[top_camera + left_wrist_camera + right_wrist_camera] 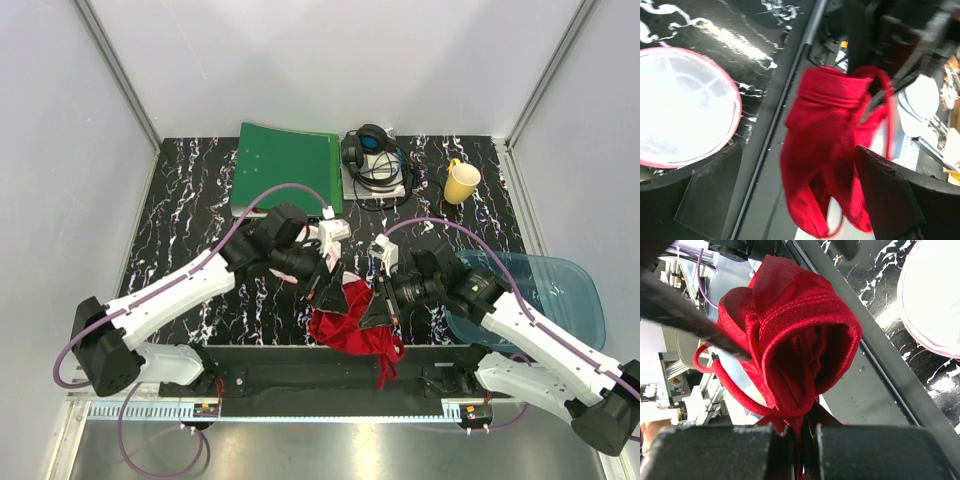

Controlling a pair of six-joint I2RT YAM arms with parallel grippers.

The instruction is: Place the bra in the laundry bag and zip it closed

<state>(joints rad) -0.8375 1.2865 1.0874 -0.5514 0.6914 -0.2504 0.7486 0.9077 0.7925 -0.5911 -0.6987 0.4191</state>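
The right pincer is pressed narrow on a fold of the bright red soft fabric bra, the cloth pinched between its two dark pads and bunched into a rounded lump above them, with a thin red strap looping out to one side. The left pincer stands wide, gripping nothing; the bra hangs in the gap between its spread fingers, close against the right-hand one, though whether they touch cannot be told. From above, the two pincers meet at the near edge of the black, white-veined marble-patterned bench, and the bra droops between and below them over the dark front rail. The white mesh laundry bag with a pink rim lies flat on the bench just beside the bra, apart from it; its round edge also shows in the right wrist view. Farther back sit a flat green folder, black headphones on a pale box, and a yellow mug. A translucent blue plastic tray lies under the right arm.
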